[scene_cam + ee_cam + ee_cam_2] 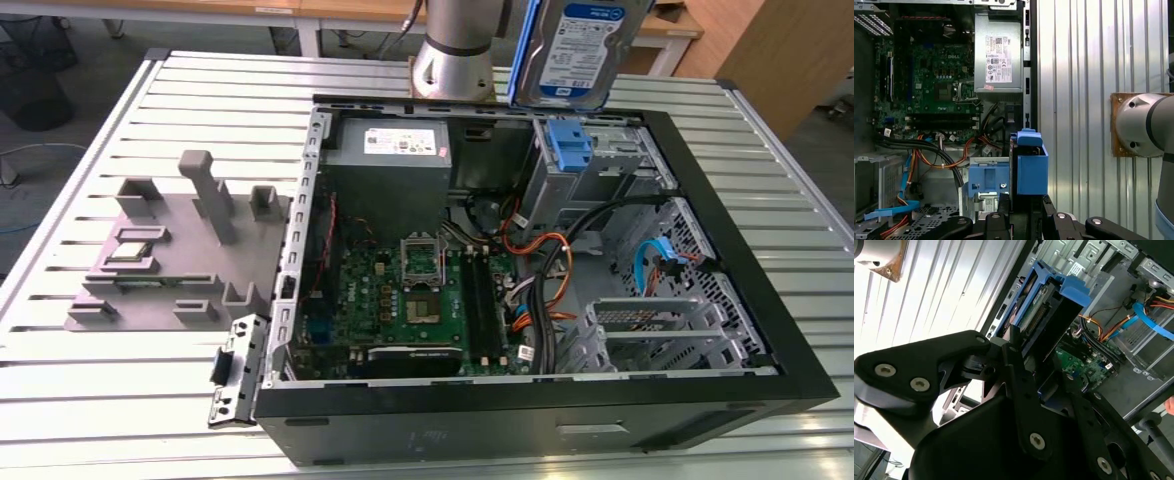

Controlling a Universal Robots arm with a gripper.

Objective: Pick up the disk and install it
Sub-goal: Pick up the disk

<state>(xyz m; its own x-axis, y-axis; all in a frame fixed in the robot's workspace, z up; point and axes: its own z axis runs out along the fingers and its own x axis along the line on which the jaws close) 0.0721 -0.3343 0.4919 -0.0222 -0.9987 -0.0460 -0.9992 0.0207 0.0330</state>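
Black gripper (1015,340) links up close in both wrist views (1026,202), clamped tight on the disk (1038,310) from either side. Grasped at one end, with the blue-framed far end pointing toward the open case (1114,385). In the exterior view, disk (577,50) held upright and clear of everything, label toward the camera, just above the far wall of the case (747,330). Just below it, inside the case, a lone blue bracket (569,148) seated in the drive cage (627,150); in the first wrist view, bracket (988,182) just beside the disk (1031,165). Next to the cage, toward the exterior view's left, a grey power supply (390,145) with a white sticker. Nearer than that, a green board (400,300), with orange and black cables (554,260) looping across toward the cage side. Around the case, a ribbed metal table (80,400). On it, well off to the exterior view's left, a grey fixture (174,240) with upright posts. Behind the case, the silver arm (461,45) rising from the table, just to the exterior view's left of the disk.
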